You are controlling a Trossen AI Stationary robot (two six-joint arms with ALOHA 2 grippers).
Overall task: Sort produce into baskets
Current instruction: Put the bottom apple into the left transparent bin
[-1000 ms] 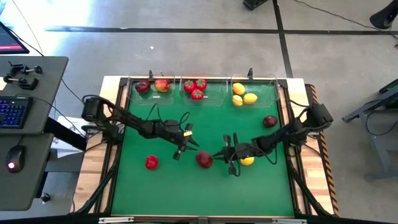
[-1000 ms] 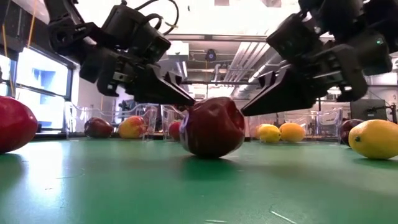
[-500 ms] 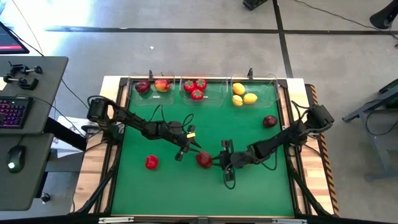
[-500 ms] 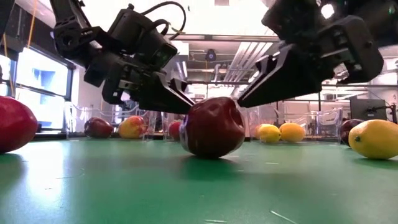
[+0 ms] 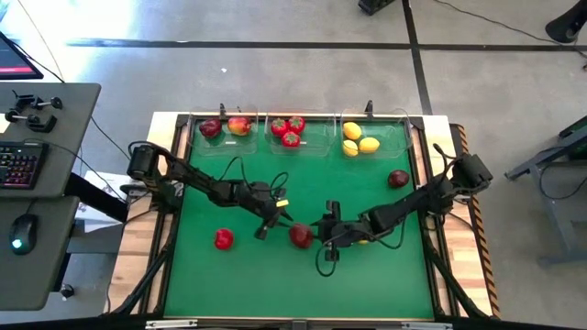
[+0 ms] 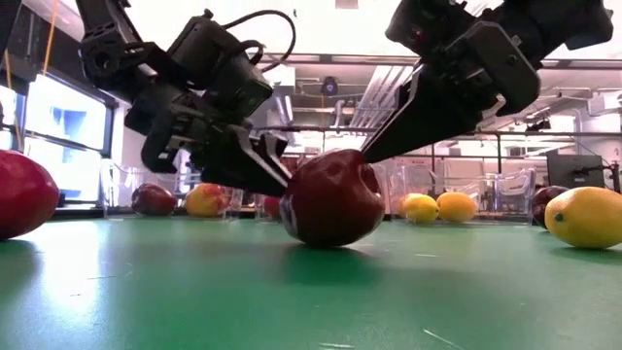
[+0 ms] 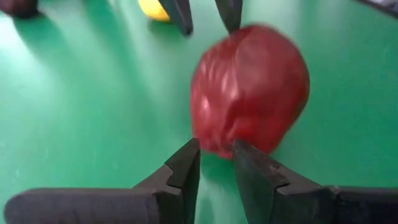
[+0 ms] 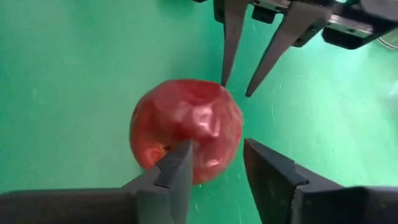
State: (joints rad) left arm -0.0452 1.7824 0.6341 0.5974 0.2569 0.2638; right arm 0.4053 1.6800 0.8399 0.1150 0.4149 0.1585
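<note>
High view: both grippers flank the dark red apple (image 5: pixel 300 236).

No text, label, brand, number or sign can be read in any view; the monitor edge and keyboard on the side desk show nothing legible; the bins, fruit, mat and arms carry no readable marking.

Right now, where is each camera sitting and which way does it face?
High: overhead, facing down; both arms, three bins.
Low: mat level, facing the bins; both grippers flank the dark red apple.
Left wrist: past the left gripper at that apple.
Right wrist: past the right gripper at it.
All four share the apple.
</note>
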